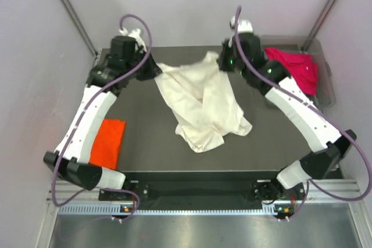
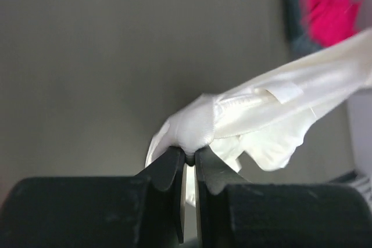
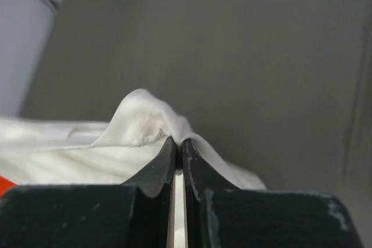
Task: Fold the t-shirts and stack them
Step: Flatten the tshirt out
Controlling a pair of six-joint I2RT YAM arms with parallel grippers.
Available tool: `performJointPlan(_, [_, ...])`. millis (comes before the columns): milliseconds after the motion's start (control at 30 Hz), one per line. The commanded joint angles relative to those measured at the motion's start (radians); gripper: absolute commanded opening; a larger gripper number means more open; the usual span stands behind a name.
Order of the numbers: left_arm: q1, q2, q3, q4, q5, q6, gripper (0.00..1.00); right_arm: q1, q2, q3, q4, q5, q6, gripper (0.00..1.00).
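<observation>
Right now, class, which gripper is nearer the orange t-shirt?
Left. The left gripper, shut on the cream-white t-shirt, sits farther back than the orange t-shirt on its side; the right gripper holds the same shirt across the table.

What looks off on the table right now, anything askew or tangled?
The cream-white t-shirt is bunched and twisted rather than spread flat. The left hand and right hand each pinch a small wad at its far edge; the rest hangs crumpled. The folded orange t-shirt looks tidy.
</observation>
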Motion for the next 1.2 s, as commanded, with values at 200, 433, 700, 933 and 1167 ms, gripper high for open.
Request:
performJointPlan(200, [0.014,-0.283,0.377,0.005,-0.192,0.013,0.00,-0.010,0.307,0.827,0.223,-0.104,-0.037,0.00])
performJointPlan(433, [0.014,-0.354,0.443,0.018,-0.006,-0.031,0.00,-0.027,0.115,0.499,0.371,-0.099,0.032,0.00])
performJointPlan(700, [-0.005,-0.388,-0.245,0.320,0.448,-0.269,0.00,-0.269,-0.167,-0.151,0.280,-0.170,0.066,0.00])
performJointPlan(933, [-0.450,-0.275,-0.520,0.491,0.129,-0.340,0.00,-0.480,-0.299,-0.635,0.257,-0.156,0.020,0.00])
performJointPlan(1167, [-0.782,0.185,-0.309,0.458,0.126,-0.272,0.00,-0.527,-0.109,-0.490,0.217,-0.179,-0.008,0.00])
